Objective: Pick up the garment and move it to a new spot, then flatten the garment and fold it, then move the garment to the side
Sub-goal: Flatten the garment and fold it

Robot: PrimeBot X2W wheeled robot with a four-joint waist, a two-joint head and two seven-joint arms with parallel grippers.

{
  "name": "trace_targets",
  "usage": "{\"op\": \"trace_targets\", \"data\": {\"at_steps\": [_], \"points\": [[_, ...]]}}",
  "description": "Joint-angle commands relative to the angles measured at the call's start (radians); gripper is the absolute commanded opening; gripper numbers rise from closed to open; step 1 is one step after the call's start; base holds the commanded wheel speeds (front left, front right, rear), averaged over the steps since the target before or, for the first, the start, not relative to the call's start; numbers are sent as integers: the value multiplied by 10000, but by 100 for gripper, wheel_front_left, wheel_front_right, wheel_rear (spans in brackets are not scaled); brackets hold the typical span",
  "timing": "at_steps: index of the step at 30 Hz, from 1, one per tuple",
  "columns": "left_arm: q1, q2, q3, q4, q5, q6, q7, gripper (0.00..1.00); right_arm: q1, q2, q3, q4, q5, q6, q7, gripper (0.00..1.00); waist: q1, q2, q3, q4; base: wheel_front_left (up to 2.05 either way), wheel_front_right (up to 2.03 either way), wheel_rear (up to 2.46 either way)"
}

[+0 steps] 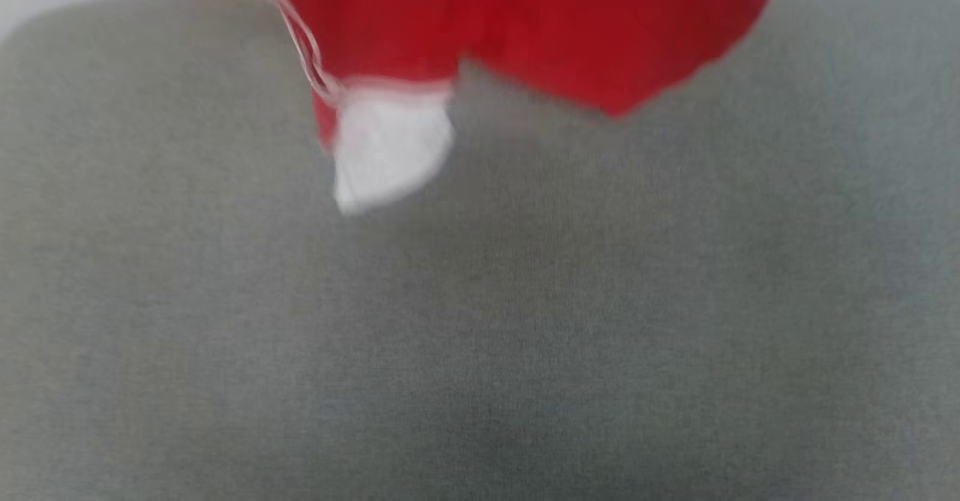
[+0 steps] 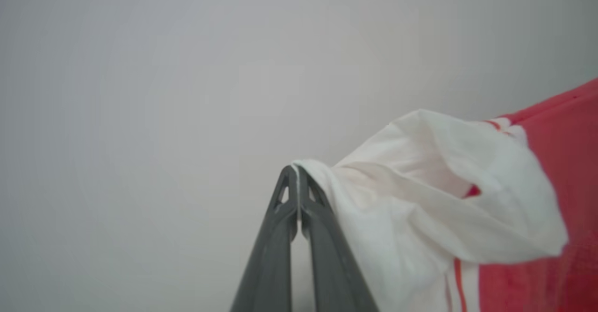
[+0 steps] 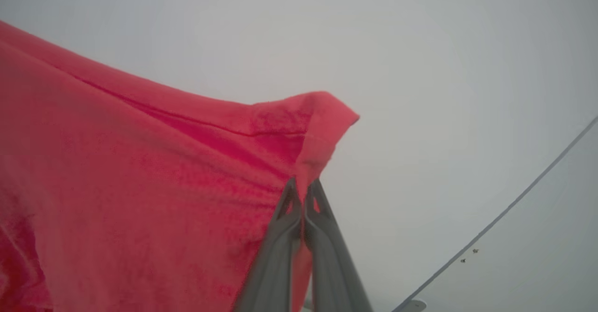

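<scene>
The left tool (image 2: 296,172), jaws pinched tight on the edge of a white sleeve of the garment (image 2: 420,200), and the right tool (image 3: 303,188), clamped on a red hem corner, hold the shirt stretched between them. In the blurred head view it hangs over the far part of the grey tabletop (image 1: 480,336), with one white sleeve dangling left of centre.

You can read no text, number, brand or sign here: the garment (image 1: 540,28) shows you red and white cloth with striped trim, blurred in the head view.
</scene>
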Motion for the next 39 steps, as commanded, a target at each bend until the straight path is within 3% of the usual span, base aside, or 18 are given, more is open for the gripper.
{"op": "trace_targets", "data": {"at_steps": [1, 10, 13, 18, 22, 28, 35, 39], "points": [[-249, 23, 77, 166, 134, 118, -180, 0, -105, 14, -135, 144, -167, -16, -156, 0, 0, 0, 707, -99, 0, 0, 0], [-2238, -781, 239, 1648, 1267, 184, -3370, 0, -1324, 728, -2178, 1308, -3195, -18, -2745, 0, 0, 0, 2115, 80, 0, 0, 0], [-2069, -1105, 144, 2131, 1251, -130, -3780, 0, -1251, 994, -2536, 1708, -4066, -16, -3009, 0, 0, 0, 2298, 214, 0, 0, 0], [-1133, -1599, -78, 3029, 925, -812, -3918, 0, -744, 1340, -2454, 2518, -4572, -16, -2915, 0, 0, 0, 2226, 427, 0, 0, 0], [-76, -1989, -309, 3527, 405, -1189, -3620, 0, -60, 1553, -2149, 3066, -4283, -16, -2855, 0, 0, 0, 1918, 566, 0, 0, 0], [1546, -2231, -779, 3212, -516, -1355, -2582, 0, 1054, 1717, -1292, 3352, -3065, -15, -2705, 0, 0, 0, 1310, 760, 0, 0, 0], [3650, -1344, -1526, 1364, -1867, -1358, -1222, 0, 2769, 1184, 309, 2308, -1166, -13, -1996, 0, 0, 0, 557, 804, 0, 0, 0], [4801, -832, -1703, 377, -2399, -1353, -596, 0, 3956, 376, 1210, 995, 151, -15, -1322, 0, 0, 0, 183, 839, 0, 0, 0]]}}
